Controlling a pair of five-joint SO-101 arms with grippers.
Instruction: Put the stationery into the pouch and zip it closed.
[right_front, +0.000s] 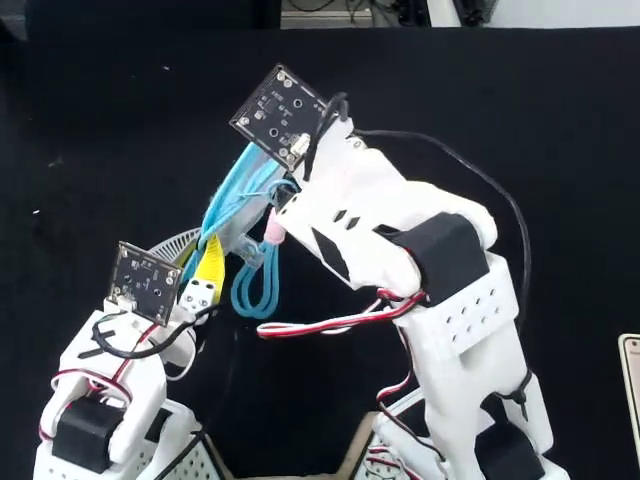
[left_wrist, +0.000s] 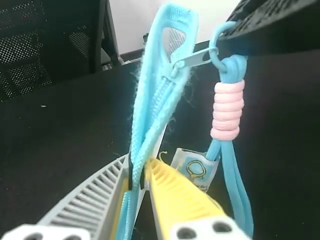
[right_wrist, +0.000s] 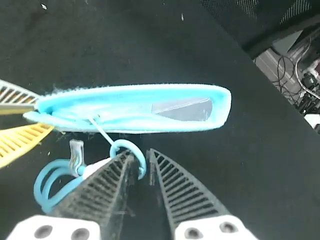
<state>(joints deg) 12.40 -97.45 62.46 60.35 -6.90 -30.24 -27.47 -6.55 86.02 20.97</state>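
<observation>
Pinching one end of the pouch (right_wrist: 135, 107), the left jaws are holding it off the bench, its long axis running straight away from them. The right jaws are gripping the zip ring (right_wrist: 125, 149) beside that pinched end, so the open mouth is lying beyond.

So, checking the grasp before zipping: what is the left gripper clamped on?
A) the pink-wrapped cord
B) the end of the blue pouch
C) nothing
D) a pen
B: the left gripper pinches the end of the blue pouch between its grey and yellow fingers.
</observation>
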